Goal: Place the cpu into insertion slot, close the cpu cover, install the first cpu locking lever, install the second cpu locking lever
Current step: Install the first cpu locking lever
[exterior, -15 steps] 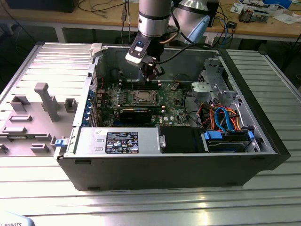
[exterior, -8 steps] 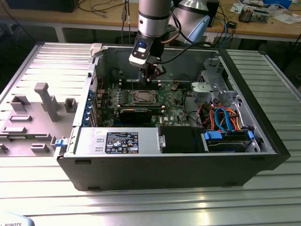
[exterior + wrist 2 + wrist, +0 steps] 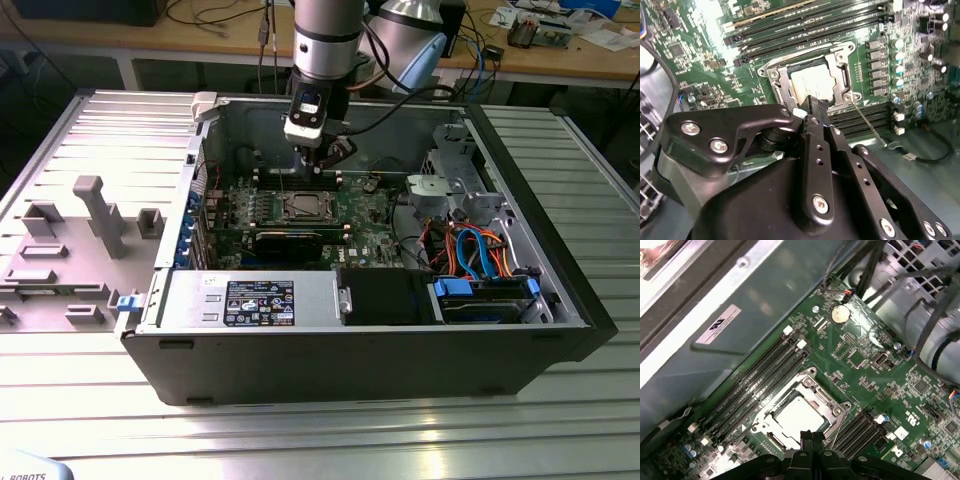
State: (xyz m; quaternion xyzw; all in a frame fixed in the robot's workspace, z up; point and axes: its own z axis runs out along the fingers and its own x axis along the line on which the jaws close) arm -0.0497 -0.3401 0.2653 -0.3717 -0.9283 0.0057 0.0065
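Gripper (image 3: 320, 166) pressed together, empty, hung above the cpu (image 3: 303, 207) mid-frame in the exterior view, cpu cover (image 3: 832, 405) down; I judged first locking lever (image 3: 867, 125) in hand, needing a hooked press.

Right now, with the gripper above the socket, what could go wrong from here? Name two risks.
1. One lever sticks out unlatched over the memory slots. The cover may not be clamped yet, so the cpu could shift.
2. The gripper hangs close above the cover. A small sideways error might knock the cover or miss the thin lever.
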